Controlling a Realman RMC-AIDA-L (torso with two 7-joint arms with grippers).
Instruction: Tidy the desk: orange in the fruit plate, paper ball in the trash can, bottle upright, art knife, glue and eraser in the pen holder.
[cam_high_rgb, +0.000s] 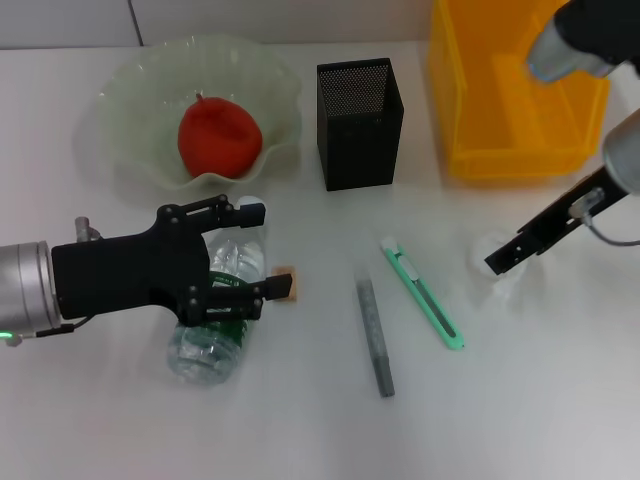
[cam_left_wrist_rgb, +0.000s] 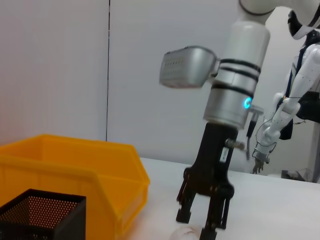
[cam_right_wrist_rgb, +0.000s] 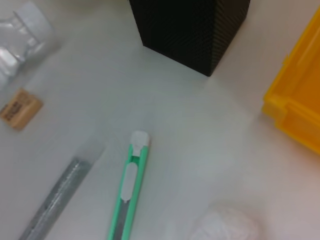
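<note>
An orange (cam_high_rgb: 219, 137) lies in the pale green fruit plate (cam_high_rgb: 130, 90). A clear bottle (cam_high_rgb: 212, 335) lies on its side in front of the plate. My left gripper (cam_high_rgb: 262, 250) is open, its fingers astride the bottle's upper part. A brown eraser (cam_high_rgb: 284, 284), a grey glue stick (cam_high_rgb: 375, 338) and a green art knife (cam_high_rgb: 422, 293) lie on the desk. The black mesh pen holder (cam_high_rgb: 360, 122) stands behind them. My right gripper (cam_left_wrist_rgb: 200, 224) is open just above the white paper ball (cam_high_rgb: 497, 262), with the yellow trash bin (cam_high_rgb: 515, 90) behind it.
The right wrist view shows the art knife (cam_right_wrist_rgb: 129, 195), glue stick (cam_right_wrist_rgb: 59, 200), eraser (cam_right_wrist_rgb: 20, 107), bottle cap (cam_right_wrist_rgb: 27, 22), pen holder (cam_right_wrist_rgb: 190, 25), paper ball (cam_right_wrist_rgb: 225, 227) and bin corner (cam_right_wrist_rgb: 300, 100). The left wrist view shows the bin (cam_left_wrist_rgb: 75, 165) and pen holder (cam_left_wrist_rgb: 40, 215).
</note>
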